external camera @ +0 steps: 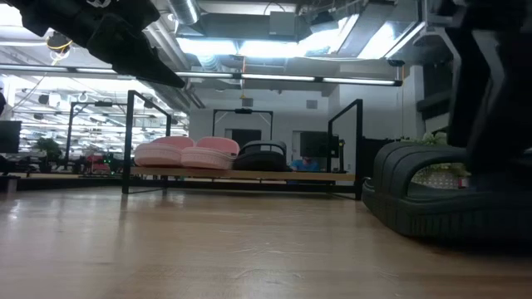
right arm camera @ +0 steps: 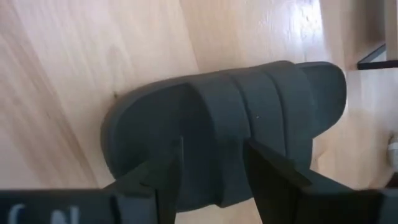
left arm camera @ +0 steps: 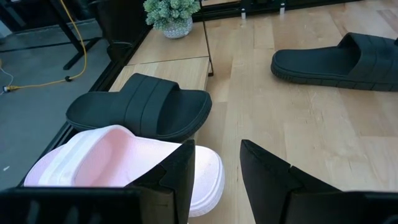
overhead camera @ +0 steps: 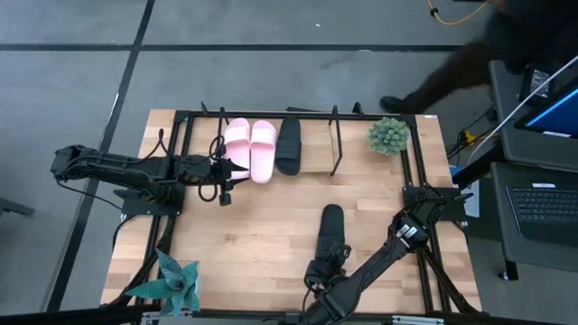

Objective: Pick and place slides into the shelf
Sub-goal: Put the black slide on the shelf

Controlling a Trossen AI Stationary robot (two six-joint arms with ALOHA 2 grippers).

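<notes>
On the shelf [overhead camera: 336, 144] lie 2 pink slides [overhead camera: 250, 147] and 1 black slide [overhead camera: 288, 144]. Near the table's front, the right gripper [overhead camera: 318, 271] (fingers spread) hovers over the strap of the other black slide [overhead camera: 330, 235]. Beside the pink pair, the left gripper [overhead camera: 231, 171] hangs empty, fingers apart.

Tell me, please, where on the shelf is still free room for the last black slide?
The shelf board is bare between the black slide on it and the small plant. The other end is crowded: two pink slides lie side by side, with the open left gripper beside them. The right gripper is at the loose black slide.
</notes>
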